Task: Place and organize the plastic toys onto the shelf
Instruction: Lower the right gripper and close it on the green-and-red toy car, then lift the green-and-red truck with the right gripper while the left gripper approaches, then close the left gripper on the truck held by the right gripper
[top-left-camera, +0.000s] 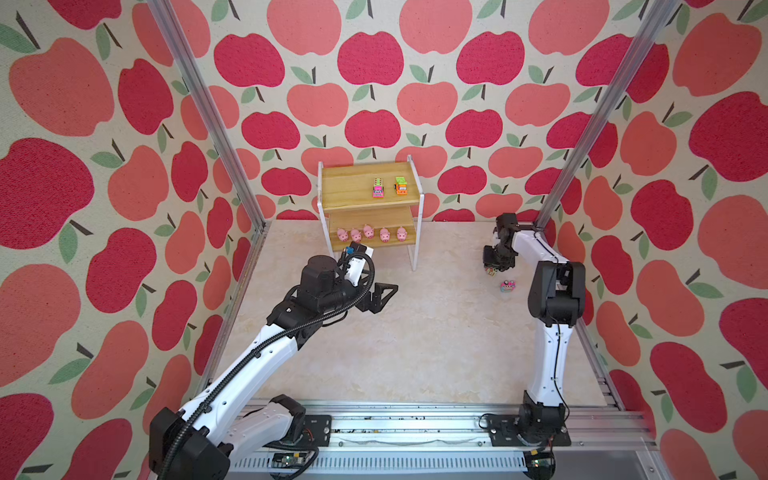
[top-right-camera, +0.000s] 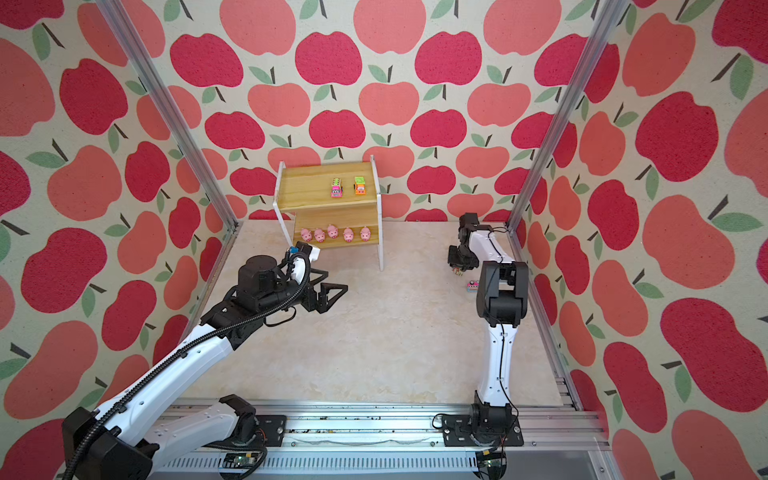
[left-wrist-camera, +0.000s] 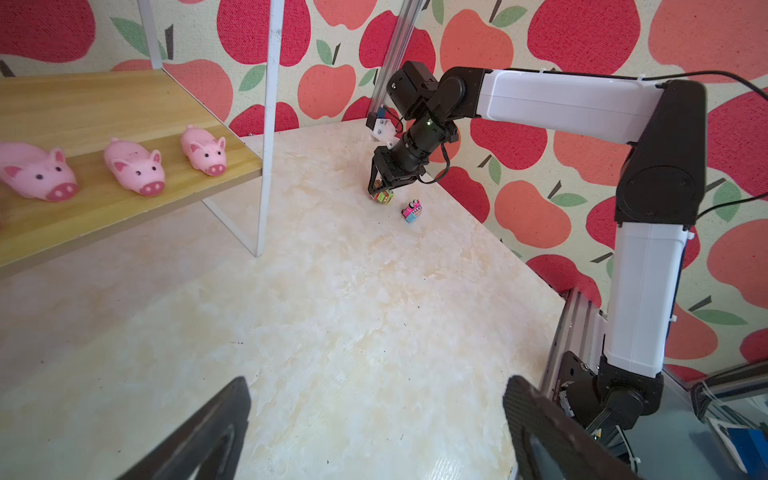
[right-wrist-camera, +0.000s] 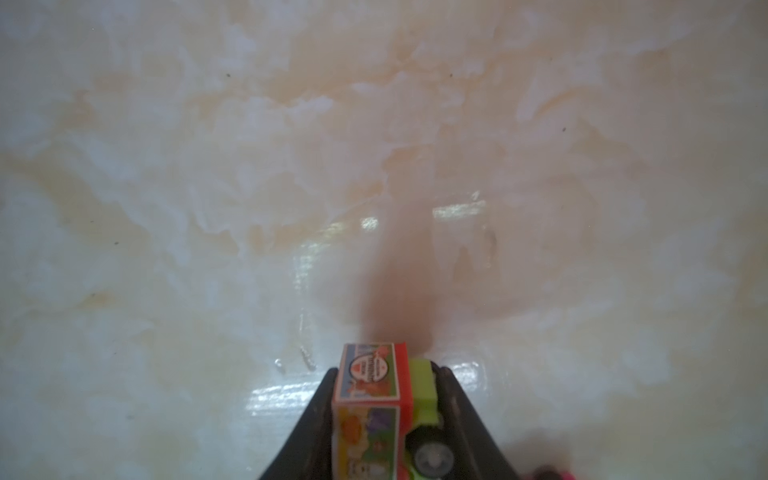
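Observation:
The shelf (top-left-camera: 353, 195) (top-right-camera: 307, 195) stands at the back centre. Two toy trucks sit on its top board, a pink one (top-left-camera: 377, 189) and an orange one (top-left-camera: 401, 185). Several pink pigs (top-left-camera: 369, 231) (left-wrist-camera: 135, 168) line the lower board. At the right, low over the table, my right gripper (top-left-camera: 491, 271) (left-wrist-camera: 380, 192) (right-wrist-camera: 384, 374) is shut on an orange and yellow-green truck (right-wrist-camera: 370, 390) (left-wrist-camera: 383, 198) lying on its side. A pink truck (top-left-camera: 508, 286) (top-right-camera: 472, 285) (left-wrist-camera: 412, 211) rests on the table just beside it. My left gripper (top-right-camera: 336, 279) (left-wrist-camera: 376, 386) hangs open and empty before the shelf.
Apple-patterned walls with metal corner posts (top-left-camera: 582, 137) close in the marbled table (top-left-camera: 415, 332) on three sides. The shelf's thin white front leg (top-left-camera: 413, 253) stands near the left gripper. An aluminium rail (top-left-camera: 415, 424) with both arm bases runs along the front edge.

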